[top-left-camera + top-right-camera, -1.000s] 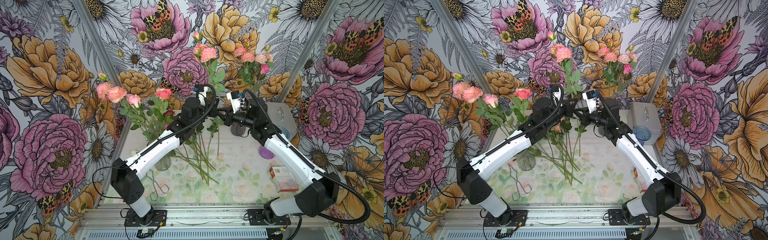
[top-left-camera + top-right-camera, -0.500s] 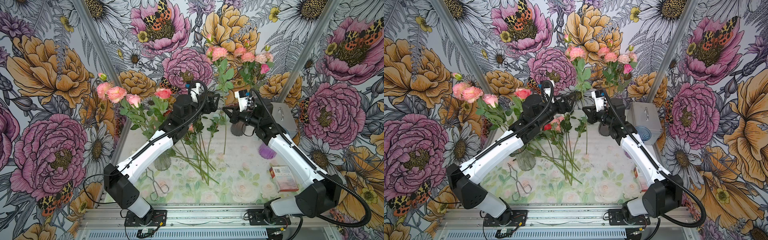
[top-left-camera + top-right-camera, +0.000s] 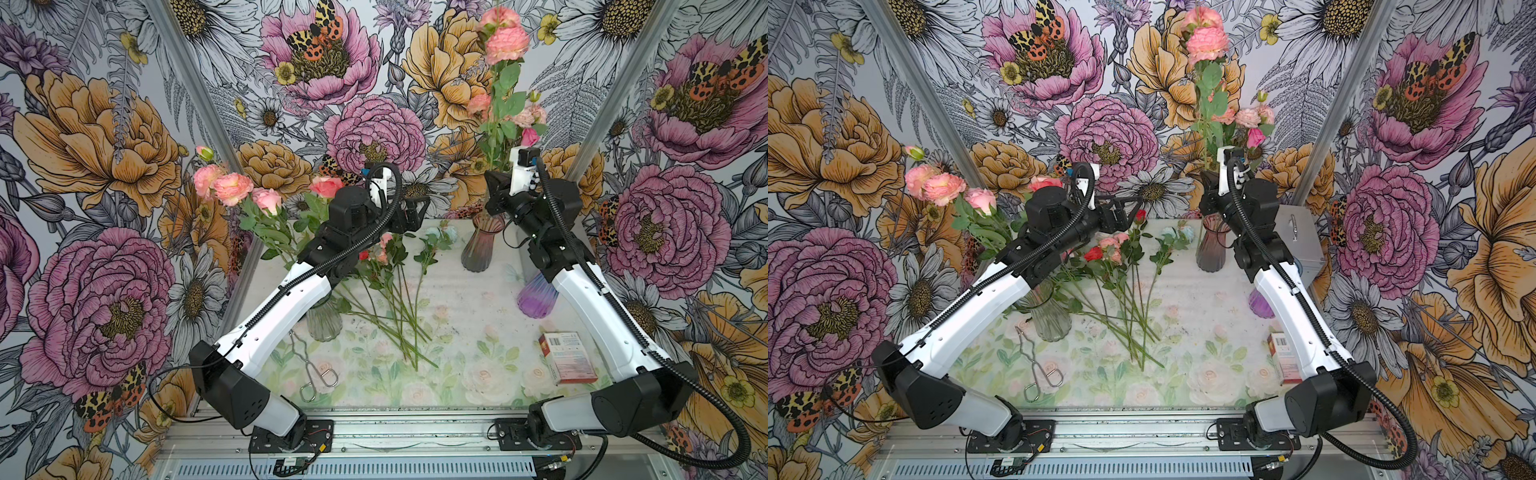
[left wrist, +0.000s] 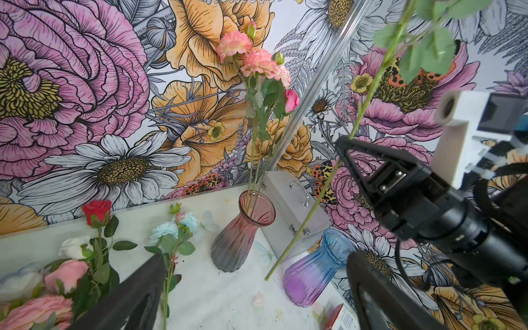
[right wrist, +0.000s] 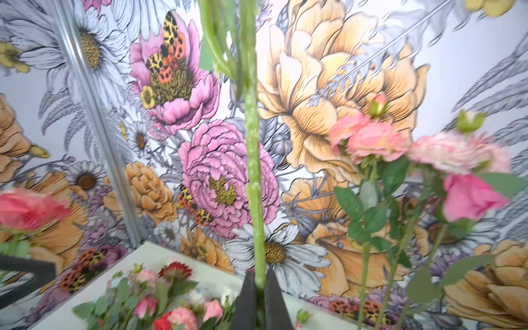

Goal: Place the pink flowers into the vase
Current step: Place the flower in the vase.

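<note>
The right gripper (image 4: 343, 141) is pinching the stem of a pink flower (image 3: 507, 43), holding it nearly upright at the table's (image 3: 457, 316) 1 o'clock. Its cut end is hanging just beside the rose vase (image 3: 482, 245), not inside, where pink stems (image 3: 532, 116) are already standing. The left gripper (image 3: 420, 215) is hovering spread and empty near 12 o'clock, above the loose pile (image 3: 395, 291). More pink blooms (image 3: 232, 187) are sitting in a clear vase (image 3: 324, 320) at 9 o'clock.

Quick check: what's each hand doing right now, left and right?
Left hand: open, holding nothing.
Right hand: closed on the stem of a pink flower.
</note>
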You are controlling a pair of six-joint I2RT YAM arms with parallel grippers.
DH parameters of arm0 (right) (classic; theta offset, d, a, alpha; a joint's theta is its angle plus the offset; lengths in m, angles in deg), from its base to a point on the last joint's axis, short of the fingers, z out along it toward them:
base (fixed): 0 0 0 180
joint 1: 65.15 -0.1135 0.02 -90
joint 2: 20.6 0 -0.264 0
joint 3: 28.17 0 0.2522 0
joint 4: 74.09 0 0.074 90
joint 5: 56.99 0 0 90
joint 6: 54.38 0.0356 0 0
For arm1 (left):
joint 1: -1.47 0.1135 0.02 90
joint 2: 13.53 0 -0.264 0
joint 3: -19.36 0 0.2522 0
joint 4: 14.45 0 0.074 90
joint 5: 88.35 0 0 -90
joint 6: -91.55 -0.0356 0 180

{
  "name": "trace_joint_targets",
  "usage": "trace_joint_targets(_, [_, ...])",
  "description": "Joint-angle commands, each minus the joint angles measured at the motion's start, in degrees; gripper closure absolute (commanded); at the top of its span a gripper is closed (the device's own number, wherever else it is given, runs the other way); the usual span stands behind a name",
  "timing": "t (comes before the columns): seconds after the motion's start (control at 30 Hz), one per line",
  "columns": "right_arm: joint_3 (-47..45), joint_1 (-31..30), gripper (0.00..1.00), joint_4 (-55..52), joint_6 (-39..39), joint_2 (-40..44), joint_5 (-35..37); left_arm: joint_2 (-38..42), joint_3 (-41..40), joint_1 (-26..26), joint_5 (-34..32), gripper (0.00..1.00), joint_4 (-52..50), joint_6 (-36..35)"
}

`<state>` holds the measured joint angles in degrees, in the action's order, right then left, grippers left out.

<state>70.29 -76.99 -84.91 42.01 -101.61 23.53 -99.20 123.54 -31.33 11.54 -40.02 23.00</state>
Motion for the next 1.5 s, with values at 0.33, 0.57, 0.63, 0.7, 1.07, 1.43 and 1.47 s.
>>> trace_joint_targets(0.33, [3.33,4.1,1.0,24.68,-3.36,-8.79,15.14,2.71,-7.74,2.73,10.22,0.02,-1.02,-5.3])
trace_joint_targets(0.57, [2.4,6.09,1.0,25.65,-2.31,-12.4,15.42,1.63,-8.2,2.66,11.93,0.01,-0.44,-6.42])
trace_joint_targets(0.63, [0.56,6.08,1.0,26.45,-1.85,-12.51,15.32,1.85,-8.73,2.47,11.47,0.01,0.33,-6.51])
trace_joint_targets(0.7, [-1.69,6.06,1.0,27.18,-1.49,-12.5,14.89,1.99,-9.1,2.26,11.08,0.01,0.56,-6.77])
trace_joint_targets(1.07, [-13.5,6.04,1.0,31.31,1.11,-12.34,15.45,2.67,-9.96,0.39,7.75,0.01,-0.23,-7.65])
trace_joint_targets(1.43, [-19.46,6.1,1.0,33.88,3.54,-15.85,15.26,3.14,-10.46,-1.21,-1.11,0.02,0.04,-5.71])
trace_joint_targets(1.47, [-19.49,6.07,1.0,33.97,3.88,-16.26,15.34,3.14,-10.42,-1.13,-1.77,0.01,0.04,-5.27])
